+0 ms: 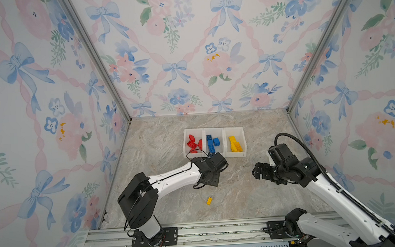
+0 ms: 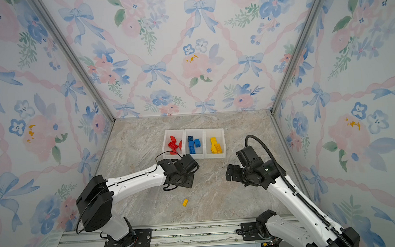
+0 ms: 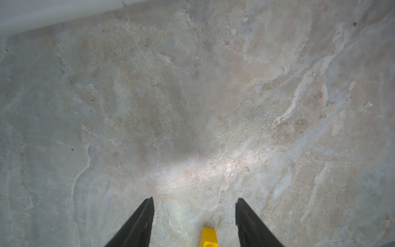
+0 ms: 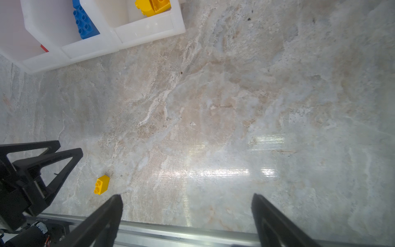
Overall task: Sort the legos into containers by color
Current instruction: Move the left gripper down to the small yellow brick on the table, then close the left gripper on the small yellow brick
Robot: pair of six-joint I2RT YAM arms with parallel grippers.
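Observation:
One loose yellow lego [image 1: 209, 200] [image 2: 185, 202] [image 4: 102, 184] lies on the marble table near the front. My left gripper [image 1: 210, 181] [image 3: 194, 201] hangs above the table behind it, open and holding nothing. In the left wrist view the yellow lego [image 3: 208, 237] shows low between the fingers, apart from both. The containers [image 1: 236, 154] [image 2: 215, 156] [image 4: 147, 30] stand further back, with red legos [image 1: 192, 144] in the left bin, blue legos [image 1: 211, 142] in the middle and yellow legos [image 1: 235, 144] on the right. My right gripper [image 1: 255, 171] [image 4: 187, 197] is wide open and empty, right of centre.
Flowered walls with metal posts close in the back and both sides. An aluminium rail [image 1: 198, 232] [image 4: 192, 231] runs along the table's front edge and carries both arm bases. Bare marble lies between the bins and the rail.

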